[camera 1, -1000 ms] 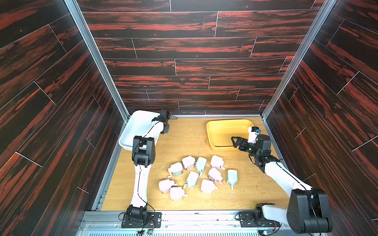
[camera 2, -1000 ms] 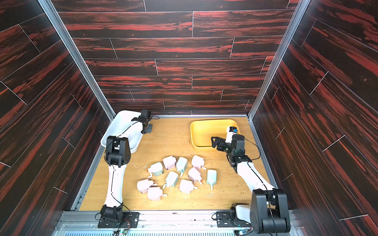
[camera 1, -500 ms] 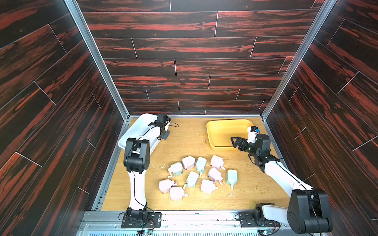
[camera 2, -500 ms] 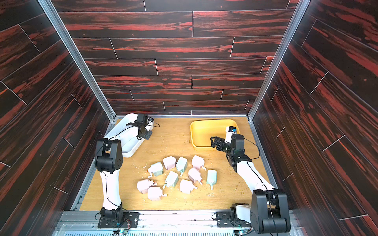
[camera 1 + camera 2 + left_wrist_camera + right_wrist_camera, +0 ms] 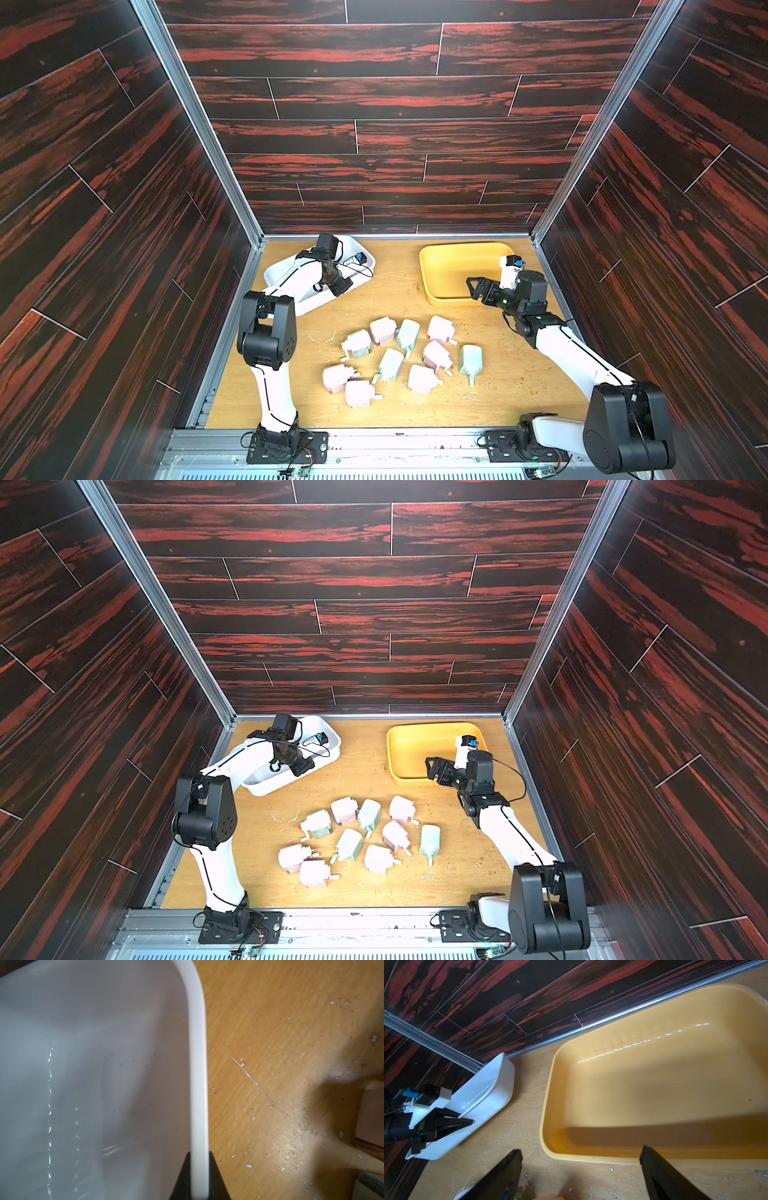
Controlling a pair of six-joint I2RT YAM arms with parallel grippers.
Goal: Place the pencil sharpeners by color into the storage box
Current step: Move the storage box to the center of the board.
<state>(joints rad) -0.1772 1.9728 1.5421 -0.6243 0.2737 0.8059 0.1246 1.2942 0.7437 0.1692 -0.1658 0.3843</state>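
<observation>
Several pencil sharpeners lie loose mid-table in both top views, pale pink ones (image 5: 382,329) (image 5: 344,810) mixed with mint green ones (image 5: 408,334) (image 5: 369,813). At the back left sits a white storage box (image 5: 282,270) (image 5: 270,785), tilted and askew. My left gripper (image 5: 343,286) (image 5: 305,766) (image 5: 199,1154) is shut on its rim (image 5: 197,1064). A yellow storage box (image 5: 457,266) (image 5: 415,746) (image 5: 654,1084) stands at the back right with nothing in it. My right gripper (image 5: 473,286) (image 5: 434,769) (image 5: 580,1150) hangs open just in front of the yellow box's near rim, holding nothing.
Dark wood-patterned walls close in the table at the back and on both sides. White flecks and scratches litter the wooden top (image 5: 270,1064). The arm bases stand on a metal rail (image 5: 395,449) at the front edge. The white box (image 5: 500,1088) also shows in the right wrist view.
My left gripper has dragged the white storage box away from the left wall toward the table's middle, turning it. The right arm has stayed still.
</observation>
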